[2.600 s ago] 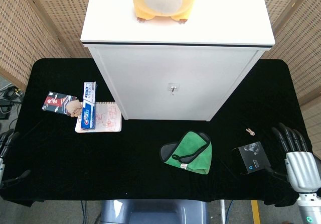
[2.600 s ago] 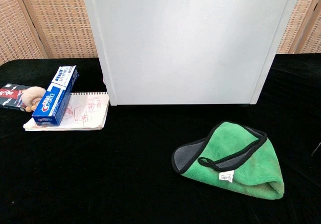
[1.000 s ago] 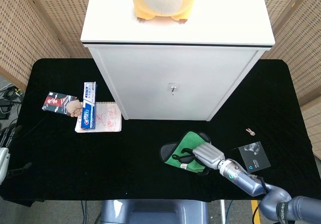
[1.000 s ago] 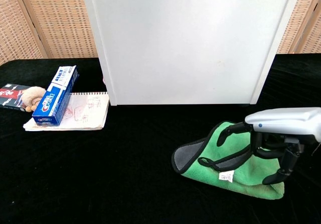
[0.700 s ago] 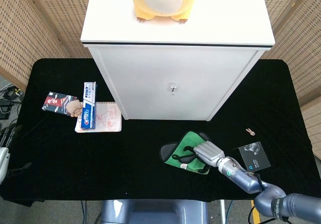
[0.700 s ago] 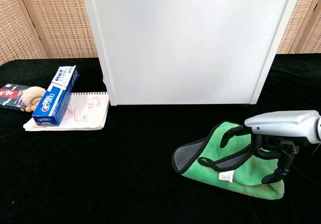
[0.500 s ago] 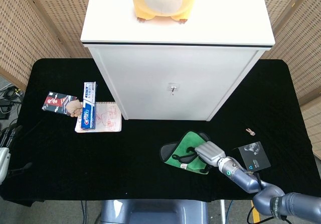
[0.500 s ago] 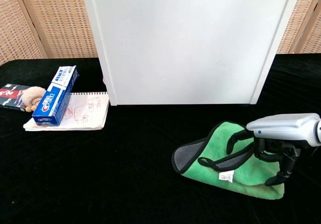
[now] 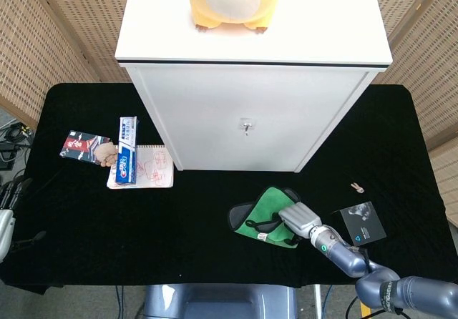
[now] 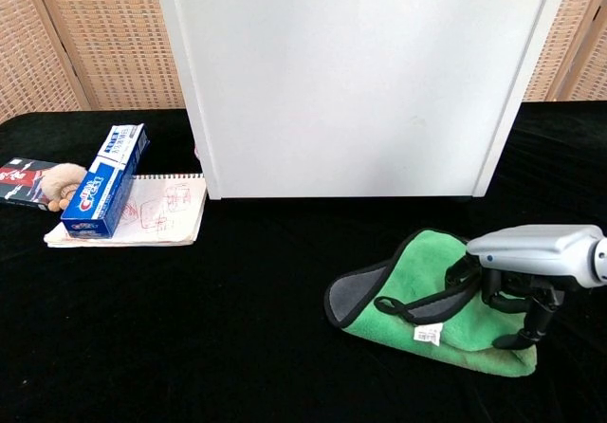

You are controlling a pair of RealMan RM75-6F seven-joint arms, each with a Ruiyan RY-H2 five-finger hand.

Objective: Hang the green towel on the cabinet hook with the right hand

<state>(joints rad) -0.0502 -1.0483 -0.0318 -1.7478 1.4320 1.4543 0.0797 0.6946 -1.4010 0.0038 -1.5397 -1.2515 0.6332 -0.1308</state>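
Your right robot hand (image 10: pixel 517 276) rests on the green towel (image 10: pixel 432 302), fingers curled down into it; whether they hold it isn't clear.

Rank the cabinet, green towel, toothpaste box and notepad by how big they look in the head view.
1. cabinet, by far the largest.
2. green towel, partly covered by the right hand.
3. notepad, close to the towel, partly under the box, so unsure.
4. toothpaste box, smallest.
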